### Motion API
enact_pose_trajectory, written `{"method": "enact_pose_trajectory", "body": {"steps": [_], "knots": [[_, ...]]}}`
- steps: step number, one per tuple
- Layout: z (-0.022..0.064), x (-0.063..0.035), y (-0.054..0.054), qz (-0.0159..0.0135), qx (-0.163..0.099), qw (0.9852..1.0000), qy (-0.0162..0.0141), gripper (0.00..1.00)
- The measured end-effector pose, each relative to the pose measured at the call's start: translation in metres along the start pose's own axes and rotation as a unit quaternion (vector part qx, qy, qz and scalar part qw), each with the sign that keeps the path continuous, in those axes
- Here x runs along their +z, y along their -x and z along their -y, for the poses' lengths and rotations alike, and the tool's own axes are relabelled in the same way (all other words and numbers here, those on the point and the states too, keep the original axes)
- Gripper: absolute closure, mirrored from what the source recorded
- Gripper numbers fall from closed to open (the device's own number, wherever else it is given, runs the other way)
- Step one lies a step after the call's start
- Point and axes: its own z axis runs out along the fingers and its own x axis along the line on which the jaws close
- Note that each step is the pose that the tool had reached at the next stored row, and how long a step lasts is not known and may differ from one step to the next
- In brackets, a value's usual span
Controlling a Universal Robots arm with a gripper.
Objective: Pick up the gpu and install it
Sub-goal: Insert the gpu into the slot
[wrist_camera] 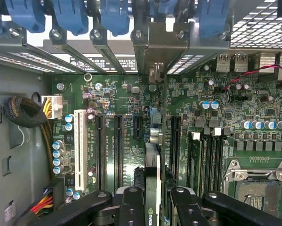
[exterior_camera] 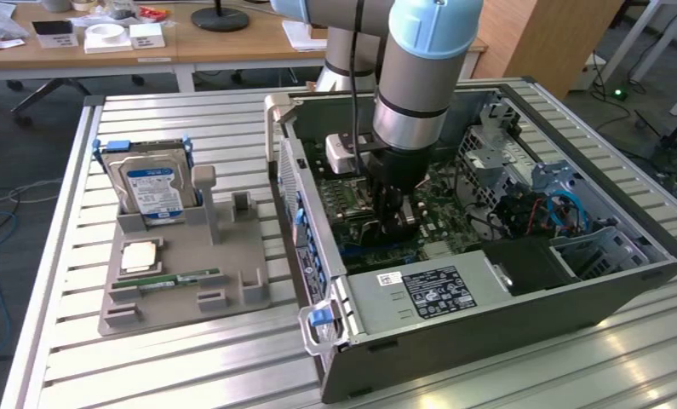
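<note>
**GPU held on edge inside the case, just over the motherboard**

The gripper (wrist_camera: 152, 207) is closed on the gpu (wrist_camera: 152, 174) — in the wrist view the card stands edge-on between the black fingers (wrist_camera: 131, 207), its metal bracket (wrist_camera: 155, 52) reaching toward the rear slot openings. In the exterior view the arm (exterior_camera: 423, 77) reaches down into the open computer case (exterior_camera: 474, 281), so the pick-up looks done and the card has been carried to the motherboard (wrist_camera: 117, 99). Whether its edge is already in a slot or only just above the board I cannot tell; seating seems to be what remains.

Around the card: a long black expansion slot (wrist_camera: 118, 146) on one side, another (wrist_camera: 174, 146) on the other, a white slot (wrist_camera: 79, 148) farther off, the RAM slots (wrist_camera: 204, 160) and the empty CPU socket (wrist_camera: 258, 188). Blue retention clips (wrist_camera: 115, 16) line the rear openings, close to the bracket's path.

On the worktop (exterior_camera: 145, 358) to the exterior view's left, a grey fixture (exterior_camera: 179, 294) carries a hard drive (exterior_camera: 154, 189) and a RAM stick (exterior_camera: 179, 279), well apart from the case.
</note>
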Motion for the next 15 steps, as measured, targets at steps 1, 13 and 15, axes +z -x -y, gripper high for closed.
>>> {"method": "enact_pose_trajectory", "body": {"steps": [1,13,15], "knots": [[0.0,0.0005,0.0,-0.0001,0.0,1.0,0.0,0.74],[0.0,0.0006,0.0,0.0,0.0,1.0,0.0,0.49],[0.0,0.0006,0.0,0.0,0.0,1.0,0.0,0.44]]}}
